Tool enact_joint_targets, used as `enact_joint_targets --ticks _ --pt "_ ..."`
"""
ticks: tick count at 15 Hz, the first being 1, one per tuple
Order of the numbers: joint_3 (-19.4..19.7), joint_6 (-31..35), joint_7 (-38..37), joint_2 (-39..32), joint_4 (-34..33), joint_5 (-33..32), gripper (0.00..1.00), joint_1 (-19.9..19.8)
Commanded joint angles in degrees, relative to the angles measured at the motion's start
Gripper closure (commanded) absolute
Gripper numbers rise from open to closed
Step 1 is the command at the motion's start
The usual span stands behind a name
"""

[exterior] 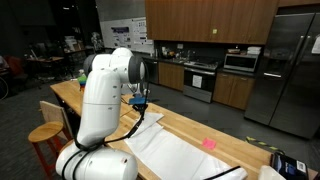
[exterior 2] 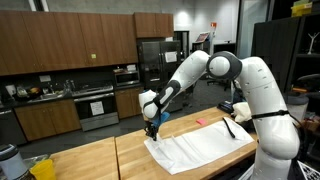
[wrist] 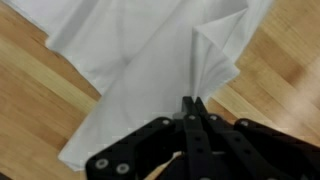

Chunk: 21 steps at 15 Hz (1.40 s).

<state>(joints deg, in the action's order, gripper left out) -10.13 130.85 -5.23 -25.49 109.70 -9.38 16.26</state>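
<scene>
A white cloth (wrist: 140,60) lies spread on the wooden countertop (wrist: 30,110). In the wrist view a corner of it is pulled up into a peaked fold (wrist: 205,55) that runs into the tips of my gripper (wrist: 193,100). The black fingers are pressed together on that fold. Both exterior views show the gripper (exterior 2: 152,128) (exterior: 140,103) pointing down at one end of the cloth (exterior 2: 200,146) (exterior: 175,155), just above the counter. How much cloth lies between the pads is hidden.
A small pink item (exterior: 209,144) (exterior 2: 199,122) lies on the counter beside the cloth. A dark device (exterior: 287,165) sits near the counter's end. Wooden stools (exterior: 45,132) stand along one side. Kitchen cabinets, a stove (exterior 2: 95,105) and a fridge (exterior: 290,70) are behind.
</scene>
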Motion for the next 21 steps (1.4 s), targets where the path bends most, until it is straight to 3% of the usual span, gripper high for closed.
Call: enact_joint_targets --ticks 1,10,15,21 --pt "-2.8 -2.4 7.8 -5.4 -7.7 1.2 1.00 0.8" --pt "-6.8 -15.4 21.6 -17.4 -26.6 -0.4 1.00 6.7" --pt "-5.0 -26.6 22.8 -26.1 -41.9 -5.7 1.00 13.9" --pt "-4.9 -35.4 24.2 -36.6 -60.2 -6.4 1.00 19.5"
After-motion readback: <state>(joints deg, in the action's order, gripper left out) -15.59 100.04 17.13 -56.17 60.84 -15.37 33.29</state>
